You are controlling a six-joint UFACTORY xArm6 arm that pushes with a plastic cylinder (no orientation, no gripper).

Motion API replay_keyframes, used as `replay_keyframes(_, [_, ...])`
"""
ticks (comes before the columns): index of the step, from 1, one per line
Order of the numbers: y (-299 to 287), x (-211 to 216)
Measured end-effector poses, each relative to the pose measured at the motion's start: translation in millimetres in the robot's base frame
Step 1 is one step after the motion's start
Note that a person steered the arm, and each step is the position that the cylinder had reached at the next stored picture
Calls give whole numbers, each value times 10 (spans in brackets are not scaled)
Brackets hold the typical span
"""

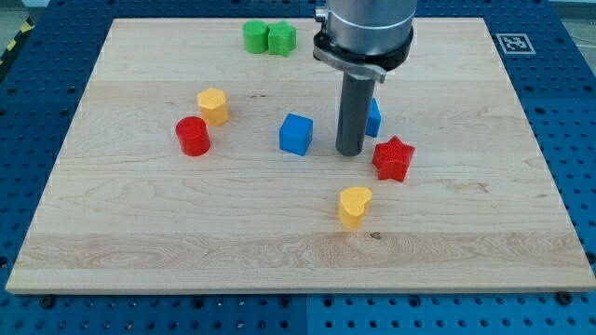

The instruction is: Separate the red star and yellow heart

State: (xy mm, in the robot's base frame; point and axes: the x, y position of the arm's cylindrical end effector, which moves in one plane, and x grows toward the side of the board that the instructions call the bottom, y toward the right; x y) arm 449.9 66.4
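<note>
The red star [393,158] lies right of the board's middle. The yellow heart [355,206] lies below and a little left of it, with a gap between them. My tip [350,152] rests on the board just left of the red star, above the yellow heart, close to the star but apart from it. The rod hides part of a blue block [374,117] behind it.
A blue cube [296,134] sits left of my tip. A yellow hexagonal block [213,107] and a red cylinder [193,136] lie at the left. Two green blocks [255,37] [281,39] touch each other at the top edge of the wooden board [130,233].
</note>
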Motion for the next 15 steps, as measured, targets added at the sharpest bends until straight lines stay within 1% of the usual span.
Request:
replay_keyframes(2, [512,251])
replay_keyframes(3, [428,475])
replay_keyframes(4, [501,550])
replay_keyframes(5, [985,422])
replay_keyframes(6, [1226,462])
replay_keyframes(7, [1611,474])
replay_keyframes(8, [1807,715])
replay_keyframes(9, [1690,889])
replay_keyframes(11, [1181,821])
replay_keyframes(13, [531,821])
replay_keyframes(14, [325,821])
replay_keyframes(15, [217,909])
